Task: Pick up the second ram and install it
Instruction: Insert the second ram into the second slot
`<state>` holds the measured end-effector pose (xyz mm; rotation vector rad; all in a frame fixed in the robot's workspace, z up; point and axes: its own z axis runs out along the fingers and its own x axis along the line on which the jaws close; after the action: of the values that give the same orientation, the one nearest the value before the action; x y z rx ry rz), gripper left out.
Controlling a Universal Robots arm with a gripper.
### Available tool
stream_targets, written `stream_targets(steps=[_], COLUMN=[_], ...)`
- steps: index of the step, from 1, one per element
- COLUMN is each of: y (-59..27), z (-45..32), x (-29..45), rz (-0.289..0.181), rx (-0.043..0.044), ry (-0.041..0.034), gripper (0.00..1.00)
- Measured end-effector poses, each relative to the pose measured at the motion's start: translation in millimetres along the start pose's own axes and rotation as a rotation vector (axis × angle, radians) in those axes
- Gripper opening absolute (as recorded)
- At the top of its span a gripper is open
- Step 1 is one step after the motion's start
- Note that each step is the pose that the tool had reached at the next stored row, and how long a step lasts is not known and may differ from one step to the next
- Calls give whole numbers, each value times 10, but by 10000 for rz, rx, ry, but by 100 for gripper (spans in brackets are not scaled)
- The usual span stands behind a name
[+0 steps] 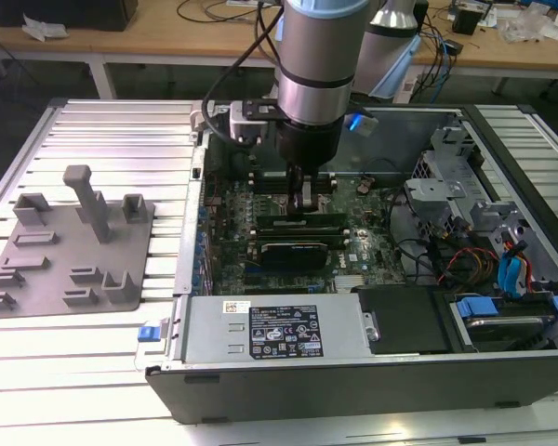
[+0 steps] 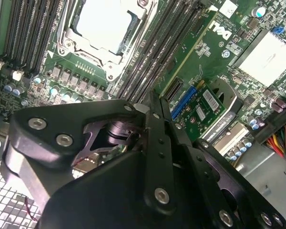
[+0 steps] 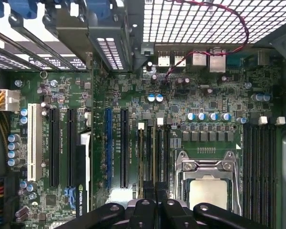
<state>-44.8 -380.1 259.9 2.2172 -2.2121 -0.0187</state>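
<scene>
Open grey computer case (image 1: 400,383) on slatted metal table (image 1: 93,121). My black pincer (image 3: 156,186) clenched, just above long black memory slots (image 3: 155,152), their axis crosswise to its squeeze. Second ram in grip? Can't tell.

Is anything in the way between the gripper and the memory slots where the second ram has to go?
Nothing visible does. The gripper hangs right over the memory slots beside the processor socket, and no cable or part crosses between them. The black card sits to one side of those slots, not across them.
</scene>
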Motion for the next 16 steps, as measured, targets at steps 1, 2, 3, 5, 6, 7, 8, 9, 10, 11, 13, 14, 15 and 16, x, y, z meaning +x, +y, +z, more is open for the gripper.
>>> stream_targets(steps=[1,2,3,5,6,7,8,9,10,11,13,14,15,16], y=[0,0,0,0,-1,-1,-1,-1,-1,-1,-2,-2,-3,-4], z=[1,5,21,50,64,74,85,96,104,108,119,140,149,159], x=[0,0,-1,-1,-1,-3,-7,-8,-15,-32,-40,-40,-40,-40], rz=[1,2,1,1,1,2,15,71,120,132,130,131,133,147], rx=[1,2,2,2,2,2,2,2,2,2,2,2,1,3], ry=[-1,-2,-3,-2,-2,-4,-7,-8,-7,-9,-12,-14,-13,-17], gripper=[9,9,9,9,9,9,9,9,9,9,9,9,9,9])
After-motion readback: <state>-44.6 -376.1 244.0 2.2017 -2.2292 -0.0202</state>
